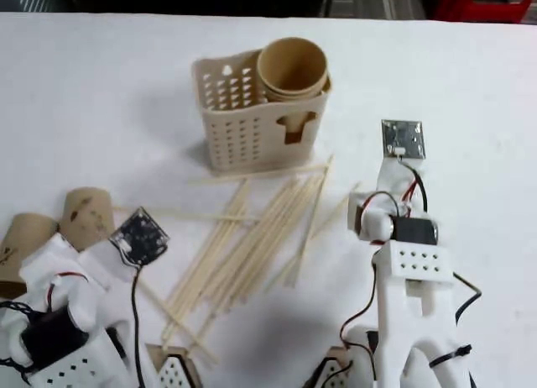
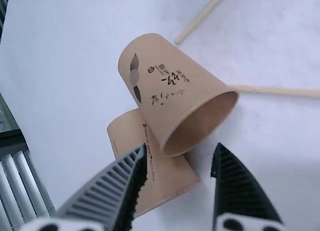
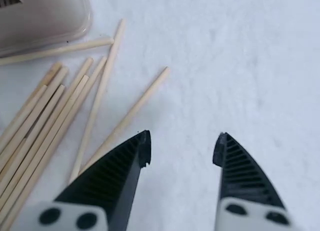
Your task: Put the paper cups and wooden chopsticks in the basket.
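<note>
- Lower left of the high view: the left arm (image 1: pixel 59 321) stands at the frame's bottom edge. Its left gripper (image 2: pixel 180 158) is spread wide and grasps nothing, with its 2 fingers on either side of a cup's mouth.
- Just past those fingers, 2 paper cups lie on their sides on the white table (image 1: pixel 470 86). The printed cup (image 2: pixel 175 101) turns its open mouth toward the gripper and lies partly over the second cup (image 2: pixel 145 181).
- Lower right of the high view: the right arm (image 1: pixel 411 279) reaches up the frame. Its right gripper (image 3: pixel 182 141) is also released and empty. It hangs above bare table beside the edge of the chopstick pile, and 1 stray chopstick (image 3: pixel 132 111) ends close to one finger.
- Centre of the high view: the wooden chopsticks (image 1: pixel 252 237) lie in a loose fan on the table, between the 2 arms and in front of the basket. None is in the basket.
- Beyond the pile, 1 single stick (image 1: pixel 260 174) lies along the foot of the basket.
- Upper centre of the high view: the beige perforated basket (image 1: pixel 243 128) stands upright. A stack of nested cups (image 1: pixel 292 67) sits in its right-hand part, mouths up, with the rims rising above the basket's wall.
</note>
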### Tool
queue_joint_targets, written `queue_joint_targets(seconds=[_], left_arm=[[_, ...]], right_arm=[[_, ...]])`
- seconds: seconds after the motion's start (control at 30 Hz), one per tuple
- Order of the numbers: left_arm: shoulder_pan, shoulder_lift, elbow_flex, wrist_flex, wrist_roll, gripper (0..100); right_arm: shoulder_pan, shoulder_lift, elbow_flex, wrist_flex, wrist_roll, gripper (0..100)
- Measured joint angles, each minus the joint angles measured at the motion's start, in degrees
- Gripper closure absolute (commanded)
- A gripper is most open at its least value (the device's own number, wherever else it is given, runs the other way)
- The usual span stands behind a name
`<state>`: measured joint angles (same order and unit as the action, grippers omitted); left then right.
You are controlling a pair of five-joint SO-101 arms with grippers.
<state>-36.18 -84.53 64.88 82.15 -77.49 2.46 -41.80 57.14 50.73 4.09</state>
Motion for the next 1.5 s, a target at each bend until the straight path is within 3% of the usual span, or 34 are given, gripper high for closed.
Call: queue_joint_targets(seconds=[0.2,0.63,0.87,0.93,1.2,1.5], left_arm=[[0.00,6.51,0.97,-3.52,0.00,78],[-0.09,50.64,-17.32,-11.87,2.46,79],[0.88,55.03,-18.29,-17.41,11.78,98],[2.73,54.59,-18.29,-17.41,13.98,97],[10.46,47.82,-22.59,-9.49,26.20,98],[18.55,47.12,-44.31,5.98,38.24,98]], right_arm=[[0.00,0.00,0.00,0.00,0.00,78.6],[0.00,0.00,0.00,0.00,0.00,78.6],[0.00,0.00,0.00,0.00,0.00,78.6],[0.00,0.00,0.00,0.00,0.00,78.6],[0.00,0.00,0.00,0.00,0.00,78.6],[0.00,0.00,0.00,0.00,0.00,78.6]])
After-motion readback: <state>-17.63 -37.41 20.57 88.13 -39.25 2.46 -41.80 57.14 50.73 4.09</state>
